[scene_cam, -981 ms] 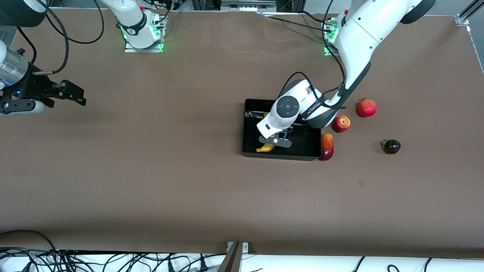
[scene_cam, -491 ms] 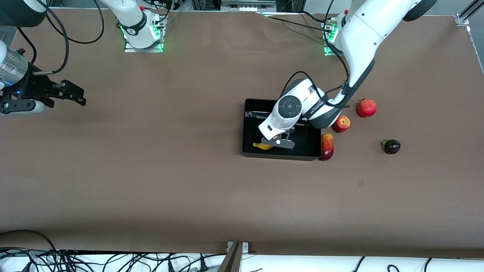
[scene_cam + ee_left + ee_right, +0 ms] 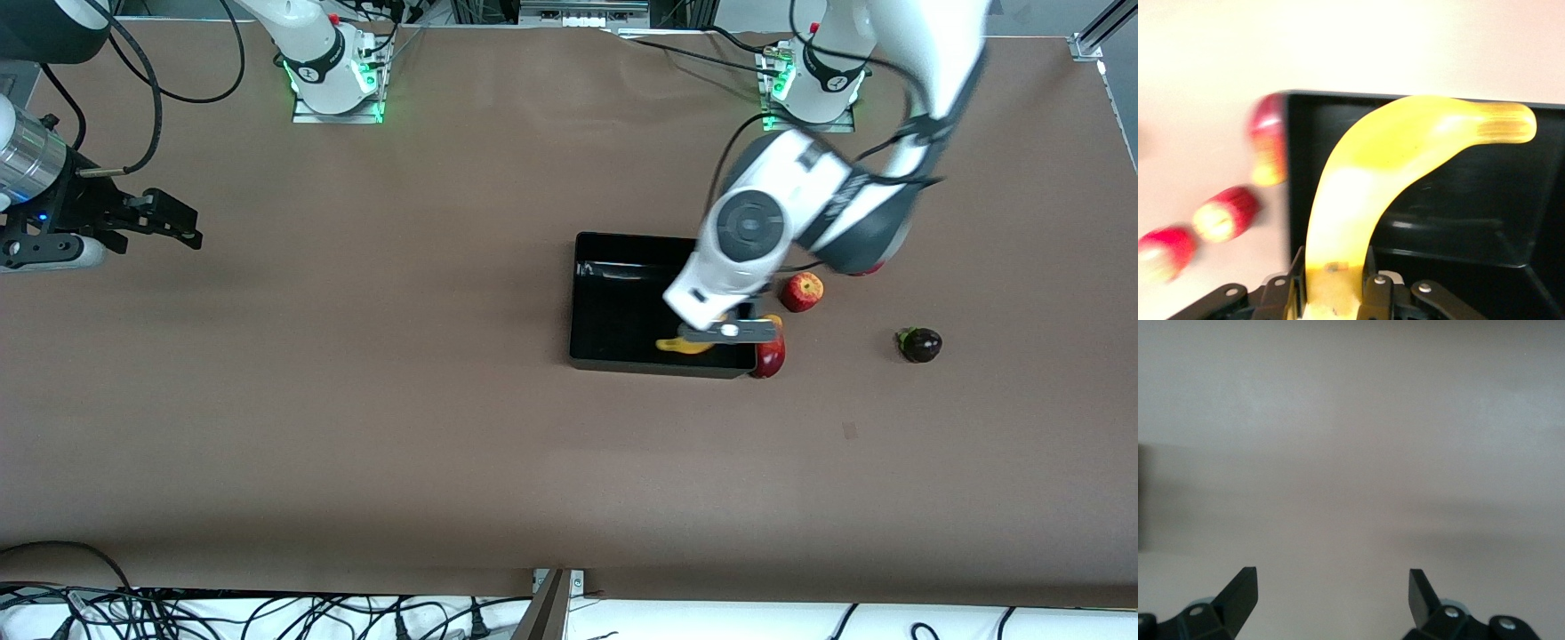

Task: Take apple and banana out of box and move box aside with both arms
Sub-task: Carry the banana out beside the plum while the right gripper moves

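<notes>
A: Banana? Status

B: Lifted off the floor of the box. Left tool clenched around the middle of it; the left wrist view shows the fruit pinched between the fingers. It hangs over the box corner nearest the front camera, toward the left arm's end. Not set down on the counter yet.

A: Apple?

B: Apple is already out, resting on the counter just beside the box, toward the left arm's end. Box interior looks bare otherwise.

A: So what's left?

B: My read: carry the banana clear of the wall and put it down, then both arms shift the box aside. Roughly halfway. Box move not begun.

A: Right tool?

B: Right tool released, jaws spread wide, over bare counter at the right arm's end, well apart from everything. That arm waits.

A: Tally

B: One banana, one apple, one box, two arms. Extras, three: one red-yellow mango-like fruit against the box wall, nearer the camera than the apple; one pomegranate, mostly hidden by the left arm in the front view; one dark purple fruit farther toward the left arm's end
</notes>
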You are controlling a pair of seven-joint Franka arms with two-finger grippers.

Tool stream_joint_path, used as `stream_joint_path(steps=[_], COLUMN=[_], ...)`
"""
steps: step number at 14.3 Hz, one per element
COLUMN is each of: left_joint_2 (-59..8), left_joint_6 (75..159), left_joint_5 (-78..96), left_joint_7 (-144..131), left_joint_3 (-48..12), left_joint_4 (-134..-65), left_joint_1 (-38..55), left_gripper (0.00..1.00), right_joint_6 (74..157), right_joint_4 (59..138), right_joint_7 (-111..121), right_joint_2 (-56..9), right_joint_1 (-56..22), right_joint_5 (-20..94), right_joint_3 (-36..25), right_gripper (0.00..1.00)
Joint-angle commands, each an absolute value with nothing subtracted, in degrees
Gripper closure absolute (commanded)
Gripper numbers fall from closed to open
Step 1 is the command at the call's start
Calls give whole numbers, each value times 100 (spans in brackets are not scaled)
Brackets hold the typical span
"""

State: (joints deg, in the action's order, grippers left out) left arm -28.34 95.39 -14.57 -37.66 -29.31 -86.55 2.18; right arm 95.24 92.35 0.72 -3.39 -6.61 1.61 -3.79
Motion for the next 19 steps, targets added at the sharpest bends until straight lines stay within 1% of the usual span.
stream_joint_path(steps=[1,3,5,6,8,10,11,12,13,14,16,17,18,19], left_joint_2=[-2988,-3163,-3392,-3436,-3437,-3559,-3603,-3691,-3691,-3648,-3464,-3219,-2982,-2745], left_joint_6=[9123,9176,9438,9840,10998,11975,12362,12575,12586,12551,12402,12288,12070,11676], left_joint_5=[-1371,-1467,-1904,-2133,-2407,-2688,-2785,-2899,-2935,-2936,-2918,-2822,-2804,-2804], left_joint_7=[-3429,-2843,-2165,-1892,-1627,-1565,-1538,-1538,-1538,-1547,-1617,-1574,-1556,-1547], left_joint_3=[-2927,-2927,-2839,-2830,-2795,-2804,-2795,-2769,-2777,-2786,-2856,-2909,-3057,-3276], left_joint_4=[-8499,-8560,-8717,-9006,-9770,-10412,-10624,-10704,-10705,-10696,-10661,-10626,-10530,-10390], left_joint_1=[-489,-1148,-1475,-1729,-2072,-2459,-2504,-2531,-2557,-2558,-2531,-2540,-2540,-2549], left_gripper=[99,95,95,95,95,93,89,71,17,0,0,0,0,0], right_joint_6=[9536,9580,9843,9887,9888,9844,9835,9826,9791,9756,9704,9590,9528,9510], right_joint_4=[9185,9167,9167,9176,9176,9176,9176,9193,9193,9211,9202,9220,9220,9211], right_joint_7=[114,79,149,141,149,158,158,158,176,150,167,106,149,149], right_joint_2=[-387,-387,-491,-553,-615,-668,-668,-659,-659,-659,-746,-764,-782,-800], right_joint_1=[-580,-598,-624,-624,-650,-703,-781,-817,-904,-966,-1019,-1080,-1125,-1264], right_joint_5=[132,175,202,211,194,185,185,176,158,141,149,149,149,132], right_joint_3=[-325,-325,-325,-325,-299,-290,-281,-281,-281,-281,-281,-281,-281,-281], right_gripper=[0,0,0,0,0,0,0,0,0,0,0,0,0,0])
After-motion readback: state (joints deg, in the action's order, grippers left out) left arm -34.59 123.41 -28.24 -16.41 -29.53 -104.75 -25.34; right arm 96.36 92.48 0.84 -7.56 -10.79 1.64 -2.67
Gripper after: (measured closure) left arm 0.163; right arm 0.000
